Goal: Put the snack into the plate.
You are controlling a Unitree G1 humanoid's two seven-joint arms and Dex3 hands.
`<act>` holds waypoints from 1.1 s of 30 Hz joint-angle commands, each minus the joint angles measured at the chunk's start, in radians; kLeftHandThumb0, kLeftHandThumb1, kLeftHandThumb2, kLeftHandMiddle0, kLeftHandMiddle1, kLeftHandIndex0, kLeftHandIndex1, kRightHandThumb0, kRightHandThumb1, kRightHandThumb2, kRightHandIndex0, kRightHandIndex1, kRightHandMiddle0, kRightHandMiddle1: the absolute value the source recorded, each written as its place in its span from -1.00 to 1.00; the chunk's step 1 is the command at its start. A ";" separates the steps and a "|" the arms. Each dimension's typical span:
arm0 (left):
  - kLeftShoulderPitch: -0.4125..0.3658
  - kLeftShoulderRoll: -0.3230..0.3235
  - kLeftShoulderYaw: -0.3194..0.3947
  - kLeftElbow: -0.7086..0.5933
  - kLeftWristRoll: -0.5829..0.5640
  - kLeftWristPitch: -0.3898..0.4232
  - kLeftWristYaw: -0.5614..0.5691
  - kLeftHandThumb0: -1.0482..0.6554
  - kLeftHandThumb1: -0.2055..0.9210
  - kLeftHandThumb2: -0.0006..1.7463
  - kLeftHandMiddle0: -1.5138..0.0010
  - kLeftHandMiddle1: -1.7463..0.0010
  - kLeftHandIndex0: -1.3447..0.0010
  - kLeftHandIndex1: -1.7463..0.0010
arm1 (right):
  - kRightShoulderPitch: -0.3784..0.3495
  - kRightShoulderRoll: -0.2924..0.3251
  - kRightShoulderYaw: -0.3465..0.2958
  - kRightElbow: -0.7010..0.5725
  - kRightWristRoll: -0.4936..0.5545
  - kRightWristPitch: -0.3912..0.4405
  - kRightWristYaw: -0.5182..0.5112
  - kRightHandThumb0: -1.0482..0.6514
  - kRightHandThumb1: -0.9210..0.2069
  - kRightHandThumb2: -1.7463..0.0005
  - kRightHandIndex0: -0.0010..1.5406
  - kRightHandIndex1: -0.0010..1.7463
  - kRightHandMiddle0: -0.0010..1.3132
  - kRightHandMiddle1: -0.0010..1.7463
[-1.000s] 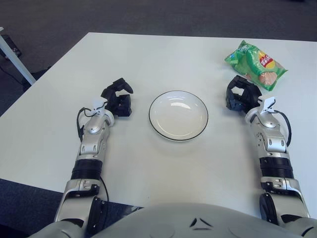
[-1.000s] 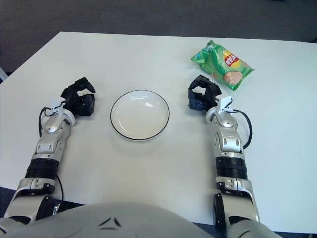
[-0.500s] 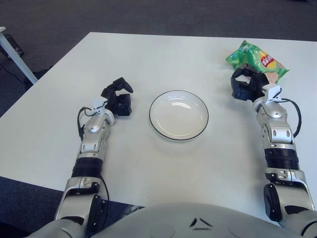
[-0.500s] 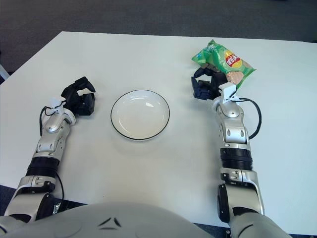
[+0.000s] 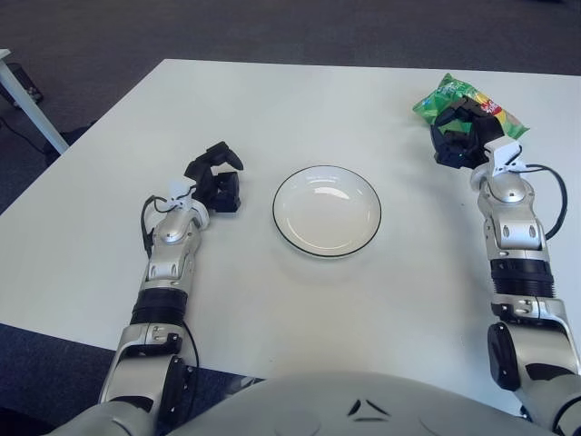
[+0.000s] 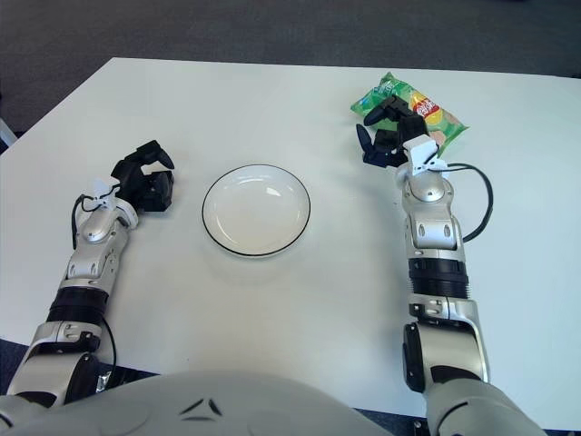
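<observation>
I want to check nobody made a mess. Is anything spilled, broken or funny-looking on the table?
Nothing stands out. The crinkly green snack bag lies closed at the far right of the white table, with the right hand reaching over it. The round white plate with a dark rim sits flat and bare. The left hand shows left of the plate.

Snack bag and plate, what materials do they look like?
Snack bag: thin glossy plastic film, judging by crinkles and printed green wrap; right hand is over it. Plate: white, likely glazed ceramic with a dark rim and soft highlights, though melamine is possible.
</observation>
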 commanded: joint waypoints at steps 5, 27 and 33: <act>0.090 -0.019 -0.008 0.076 0.014 0.030 0.001 -0.35 -0.17 0.58 -0.69 -1.00 0.02 -1.00 | -0.069 -0.095 0.031 0.095 -0.113 -0.121 -0.042 -0.22 -0.53 -0.01 0.07 1.00 -0.46 1.00; 0.083 -0.027 0.006 0.122 0.024 -0.033 0.026 -0.35 -0.14 0.56 -0.73 -1.00 0.04 -1.00 | -0.402 -0.309 0.284 0.717 -0.573 -0.403 -0.537 -0.06 -0.63 0.08 -0.42 0.86 -0.62 1.00; 0.086 -0.028 0.004 0.120 0.027 -0.034 0.031 -0.35 -0.14 0.56 -0.73 -1.00 0.04 -1.00 | -0.469 -0.317 0.372 0.864 -0.634 -0.436 -0.630 -0.52 -0.96 0.30 -0.63 0.70 -0.85 0.89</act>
